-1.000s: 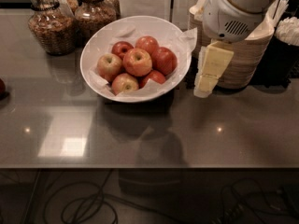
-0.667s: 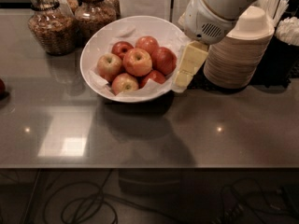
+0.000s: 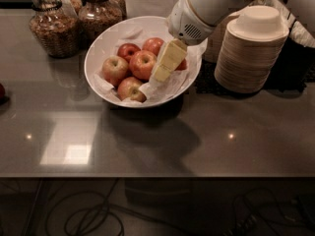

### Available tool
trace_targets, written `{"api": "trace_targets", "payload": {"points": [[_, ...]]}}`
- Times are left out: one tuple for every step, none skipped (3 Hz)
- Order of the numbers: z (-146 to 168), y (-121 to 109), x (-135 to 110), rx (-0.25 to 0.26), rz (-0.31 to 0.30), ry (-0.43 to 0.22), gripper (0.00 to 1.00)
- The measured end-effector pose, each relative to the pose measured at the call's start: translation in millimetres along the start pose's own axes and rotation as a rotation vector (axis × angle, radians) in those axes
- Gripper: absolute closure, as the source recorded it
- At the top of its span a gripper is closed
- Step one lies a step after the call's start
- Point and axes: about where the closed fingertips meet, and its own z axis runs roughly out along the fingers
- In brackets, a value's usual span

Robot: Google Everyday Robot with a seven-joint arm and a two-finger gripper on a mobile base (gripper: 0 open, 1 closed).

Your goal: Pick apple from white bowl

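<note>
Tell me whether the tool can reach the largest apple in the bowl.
Probably yes: the tool hangs above the bowl, right beside the apple, with nothing lying over it.

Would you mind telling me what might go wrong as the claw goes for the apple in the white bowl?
The claw hangs over the white bowl, just right of the apple. Other apples crowd it, so the claw may close on the wrong one. The paper lining bunches beneath the claw and may get snagged. The arm passes close to the stacked bowls and may bump them.
</note>
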Motion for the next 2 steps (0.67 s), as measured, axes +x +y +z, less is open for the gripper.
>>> {"api": "trace_targets", "payload": {"points": [[23.7,-0.5,-13.2,-0.020,-0.017,-0.039,0.00],[42.1,2.4,-17.3,-0.040,-0.026,-0.049,0.00]]}}
